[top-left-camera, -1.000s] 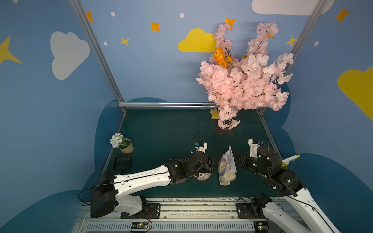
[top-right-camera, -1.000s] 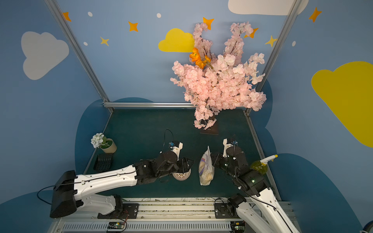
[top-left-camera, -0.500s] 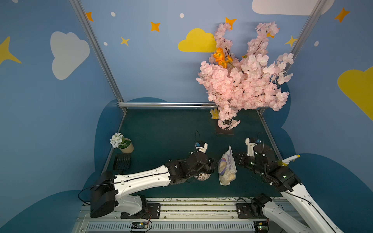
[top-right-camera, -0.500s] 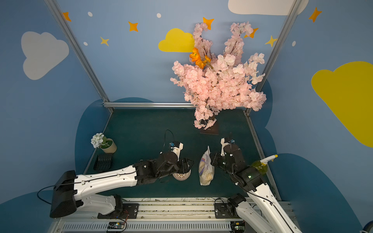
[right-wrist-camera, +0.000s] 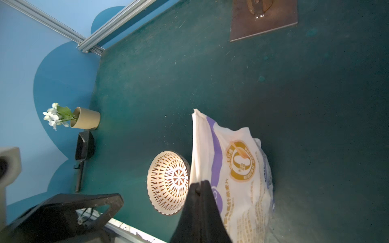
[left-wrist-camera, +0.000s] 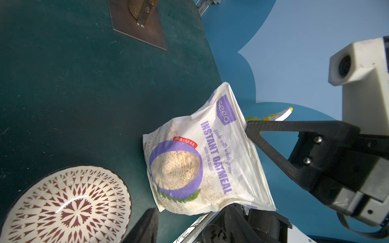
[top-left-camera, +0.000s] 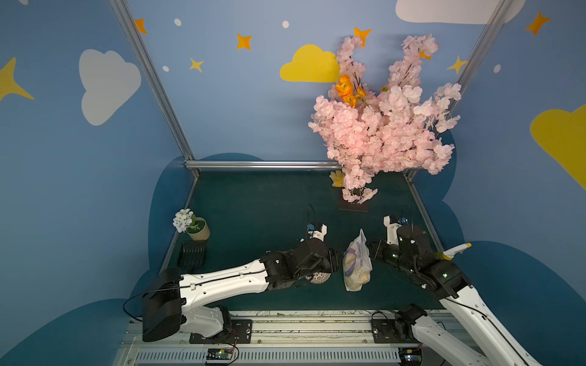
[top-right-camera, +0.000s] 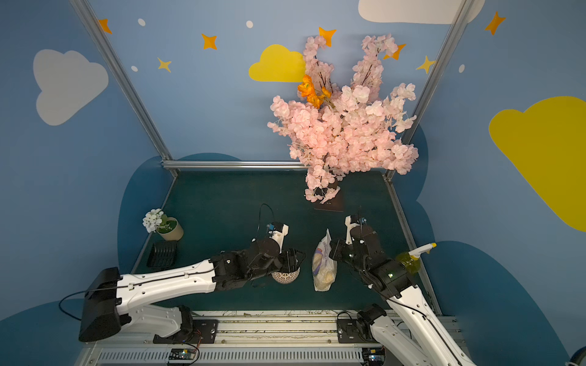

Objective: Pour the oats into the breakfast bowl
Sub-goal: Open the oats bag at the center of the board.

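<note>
Oatmeal bag (top-left-camera: 356,263) stands upright on the table (top-left-camera: 253,206), just beside the breakfast bowl (top-right-camera: 285,277) on the bowl's right-arm side. It doesn't touch the bowl. Oats (left-wrist-camera: 175,168) are all inside, slumped low, so the upper part is slack film. Prob. why the right gripper (right-wrist-camera: 199,187) takes the bag's upper side edge: jaws clenched flat on that seam, only thin plastic betw. them. A high grip keeps the wt below, so the bag can be lifted & tipped toward the bowl.

Left gripper (top-right-camera: 293,260) is held open over the bowl's bag side, facing the bag. My guess: it's on its way to take hold of the bag.

Bowl is upright & empty. Bag base is on the table, lift not yet begun. Can't see if the bag's top is open.
</note>
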Tool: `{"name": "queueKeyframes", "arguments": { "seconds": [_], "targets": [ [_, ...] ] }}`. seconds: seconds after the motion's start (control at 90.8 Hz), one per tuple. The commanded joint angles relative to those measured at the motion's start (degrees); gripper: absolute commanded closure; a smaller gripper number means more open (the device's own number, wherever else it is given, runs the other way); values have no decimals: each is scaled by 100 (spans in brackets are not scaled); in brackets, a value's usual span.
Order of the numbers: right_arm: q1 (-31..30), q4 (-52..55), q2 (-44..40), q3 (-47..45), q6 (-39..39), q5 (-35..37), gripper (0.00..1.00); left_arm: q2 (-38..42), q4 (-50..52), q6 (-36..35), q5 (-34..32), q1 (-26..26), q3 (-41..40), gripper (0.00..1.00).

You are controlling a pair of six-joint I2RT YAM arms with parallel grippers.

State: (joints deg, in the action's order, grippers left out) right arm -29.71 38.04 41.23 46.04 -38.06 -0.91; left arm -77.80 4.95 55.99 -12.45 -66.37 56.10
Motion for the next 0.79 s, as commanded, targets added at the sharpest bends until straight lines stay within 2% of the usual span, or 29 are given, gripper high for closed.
{"name": "queueKeyframes", "arguments": {
  "seconds": [0.0, 0.231, 0.452, 0.782],
  "targets": [
    [41, -14, -23, 101, 68, -9, 100, -126, -3, -11, -8, -16, 246, 45],
    [123, -186, -60, 2, -168, -431, 100, -613, -68, -69, 61, -74, 762, 46],
    [178, -194, -218, -102, -264, -475, 100, -1192, -225, -13, -210, -148, 1235, 62],
    [224, -190, -345, -200, -364, -501, 100, -1526, -532, 18, -238, -277, 1446, 62]
  ]
}}
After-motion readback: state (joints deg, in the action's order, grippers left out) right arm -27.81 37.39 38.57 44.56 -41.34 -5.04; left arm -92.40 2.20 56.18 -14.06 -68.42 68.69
